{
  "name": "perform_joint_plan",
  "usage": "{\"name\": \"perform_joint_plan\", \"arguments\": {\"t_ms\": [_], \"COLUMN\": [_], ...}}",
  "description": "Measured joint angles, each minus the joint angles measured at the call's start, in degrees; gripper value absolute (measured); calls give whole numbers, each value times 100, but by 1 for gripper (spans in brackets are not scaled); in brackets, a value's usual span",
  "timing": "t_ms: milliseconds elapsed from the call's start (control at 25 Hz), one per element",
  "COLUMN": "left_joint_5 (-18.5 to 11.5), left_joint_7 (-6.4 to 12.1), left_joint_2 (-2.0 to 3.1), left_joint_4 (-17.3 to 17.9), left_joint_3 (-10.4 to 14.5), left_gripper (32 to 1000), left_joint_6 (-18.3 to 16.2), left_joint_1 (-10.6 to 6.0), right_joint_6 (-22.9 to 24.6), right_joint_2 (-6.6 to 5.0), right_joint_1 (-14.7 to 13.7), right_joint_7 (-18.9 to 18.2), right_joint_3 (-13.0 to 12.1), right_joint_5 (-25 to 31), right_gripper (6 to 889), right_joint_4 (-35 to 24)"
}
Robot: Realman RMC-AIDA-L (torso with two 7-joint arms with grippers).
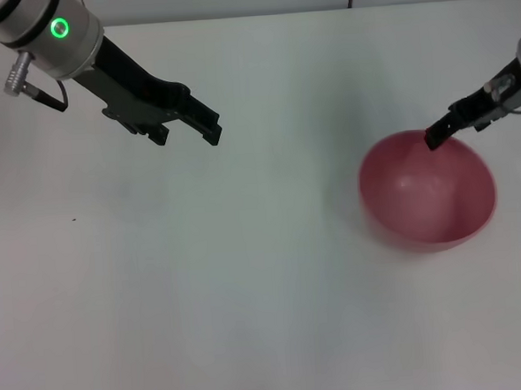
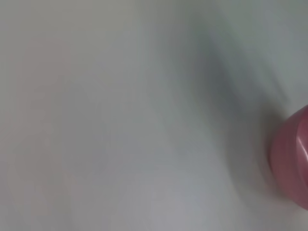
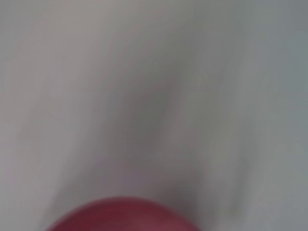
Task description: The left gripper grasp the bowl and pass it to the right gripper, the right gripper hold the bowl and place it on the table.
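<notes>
Upright on the table (image 1: pixel 249 293), the bowl (image 1: pixel 427 194) sat with the right gripper (image 1: pixel 436 136) at its far rim, jaw state unclear. Well away, the left gripper (image 1: pixel 210 125) hung fully open; a gentle, vertical release seemed wise.

Smooth pink plastic bowl (image 1: pixel 426 190) with a soft shine. Matt white table (image 1: pixel 204 278), plain and even. Black matt left gripper (image 1: pixel 205 126) on a silver-grey metal-looking arm (image 1: pixel 52 35).

The pink bowl (image 1: pixel 427 192) sits upright, mouth up, on the white table (image 1: pixel 204 278), toward its right side.
</notes>
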Motion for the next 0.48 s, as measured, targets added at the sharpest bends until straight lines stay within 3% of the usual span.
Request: {"name": "perform_joint_plan", "arguments": {"t_ms": [120, 280, 480], "left_joint_5": [0, 0, 5], "left_joint_7": [11, 17, 21], "left_joint_2": [-2, -2, 0], "left_joint_4": [0, 0, 0], "left_joint_3": [-6, -7, -7], "left_gripper": [883, 883, 883], "left_joint_6": [0, 0, -31], "left_joint_1": [12, 17, 28], "right_joint_6": [202, 426, 612], "right_joint_2": [-54, -105, -145], "right_joint_1": [1, 43, 128], "right_joint_7": [0, -12, -65], "right_joint_3": [267, 494, 507], "right_joint_5": [0, 5, 9], "right_gripper": [843, 869, 882], "right_joint_4": [-246, -476, -545]}}
